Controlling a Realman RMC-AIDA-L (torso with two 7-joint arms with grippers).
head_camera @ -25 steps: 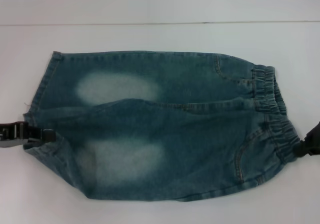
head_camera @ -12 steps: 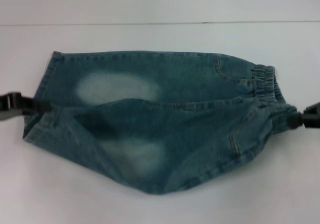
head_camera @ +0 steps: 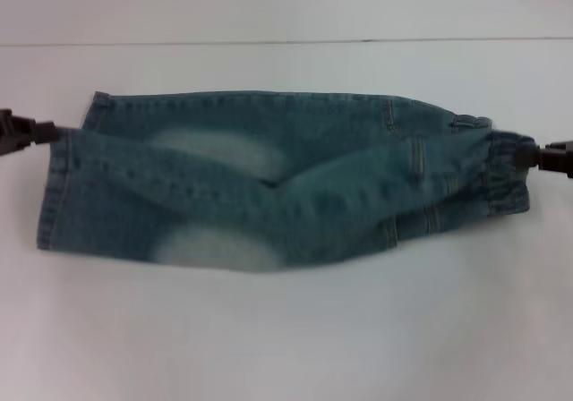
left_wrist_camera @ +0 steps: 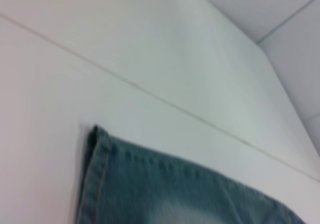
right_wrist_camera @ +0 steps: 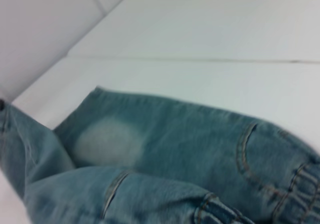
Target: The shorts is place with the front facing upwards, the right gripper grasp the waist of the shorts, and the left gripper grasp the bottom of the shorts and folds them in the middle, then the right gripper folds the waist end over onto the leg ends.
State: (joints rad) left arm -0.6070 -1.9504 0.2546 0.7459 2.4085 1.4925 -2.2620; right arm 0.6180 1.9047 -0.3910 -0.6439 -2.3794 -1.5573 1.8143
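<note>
Head view, left to right: left gripper (head_camera: 36, 133) pinching bottom of the shorts (head_camera: 54, 182) at far hem corner, jaws closed on cloth. Shorts (head_camera: 269, 186) hanging between both grippers, near half lifting and draping over far half on white table (head_camera: 286, 329). Denim looking soft, limp, fairly light, sagging mid-span; edges best holds. Right gripper (head_camera: 542, 157) clamping puckered waist (head_camera: 501, 173) at far right.

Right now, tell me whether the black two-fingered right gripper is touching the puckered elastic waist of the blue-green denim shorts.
Touching. The head view shows the right gripper pinching the waist of the shorts, its tip buried in gathered fabric pulled taut toward it.
</note>
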